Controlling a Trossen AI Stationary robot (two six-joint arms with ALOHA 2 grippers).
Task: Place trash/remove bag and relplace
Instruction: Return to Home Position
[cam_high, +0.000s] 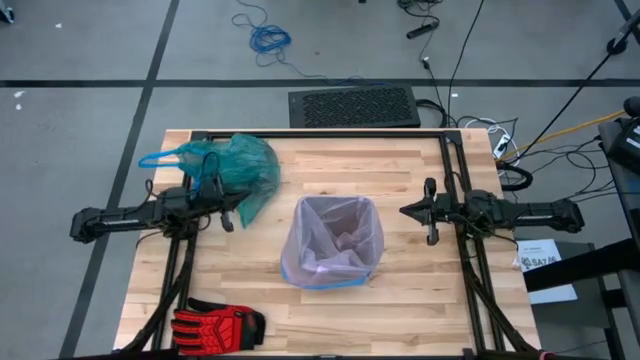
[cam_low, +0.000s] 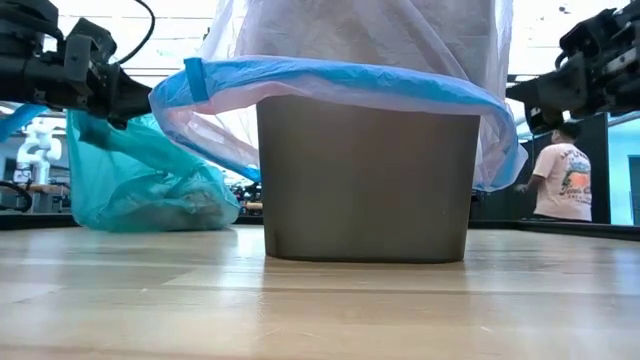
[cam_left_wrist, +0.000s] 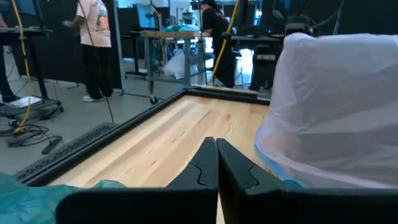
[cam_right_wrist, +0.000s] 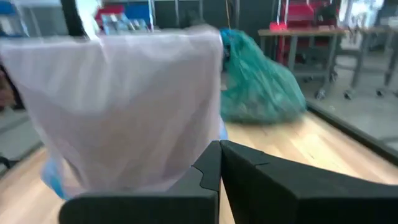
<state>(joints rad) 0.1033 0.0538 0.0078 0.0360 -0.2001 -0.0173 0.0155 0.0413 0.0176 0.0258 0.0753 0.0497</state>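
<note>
The teal-green bag lies crumpled on the wooden table at the far left, resting on its bulging underside. Its blue drawstring loop trails toward the left edge. At the table's middle stands a bin lined with a pale lilac bag, whose blue rim is folded over the bin's edge. My left gripper is shut and level, right beside the teal bag and pointing at the bin. My right gripper is shut and level on the bin's other side. The trash is hidden.
A red-and-black glove lies at the near left corner. Black frame rails run along the table's far edge and down both sides. A person stands in the room beyond. Bare wood lies in front of the bin.
</note>
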